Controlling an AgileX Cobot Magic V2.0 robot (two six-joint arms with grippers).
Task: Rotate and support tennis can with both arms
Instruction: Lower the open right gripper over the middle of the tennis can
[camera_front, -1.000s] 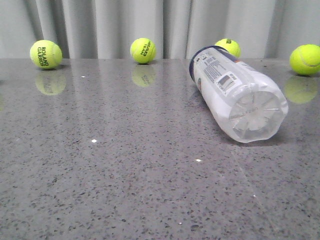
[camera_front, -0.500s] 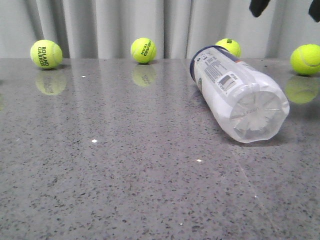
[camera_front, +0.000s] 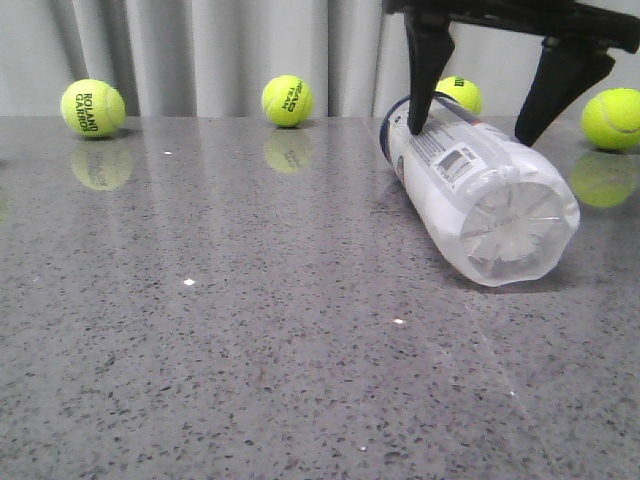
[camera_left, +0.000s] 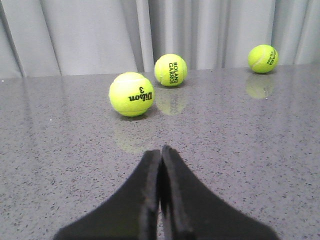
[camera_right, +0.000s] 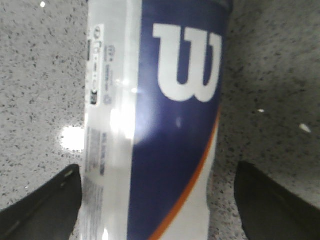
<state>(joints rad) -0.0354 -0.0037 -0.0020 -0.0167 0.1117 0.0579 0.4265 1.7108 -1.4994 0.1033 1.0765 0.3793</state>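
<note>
The tennis can (camera_front: 480, 190) lies on its side on the grey table, clear bottom end toward the camera, navy rim at the far end. My right gripper (camera_front: 468, 137) hangs over it from above, open, one black finger on each side of the can's upper half. In the right wrist view the can (camera_right: 165, 125) shows its navy label with a white W, lying between the open gripper (camera_right: 157, 172) without visible contact. My left gripper (camera_left: 161, 150) is shut and empty, low over the table, and shows only in its own wrist view.
Several yellow-green tennis balls sit along the back of the speckled table (camera_front: 250, 330): one far left (camera_front: 92, 108), one in the middle (camera_front: 286, 100), one behind the can (camera_front: 456, 93), one far right (camera_front: 611, 119). A grey curtain hangs behind. A Wilson ball (camera_left: 131, 94) lies ahead of the left gripper.
My right gripper has come down from the top of the front view and now straddles the can. The can has not visibly moved.
</note>
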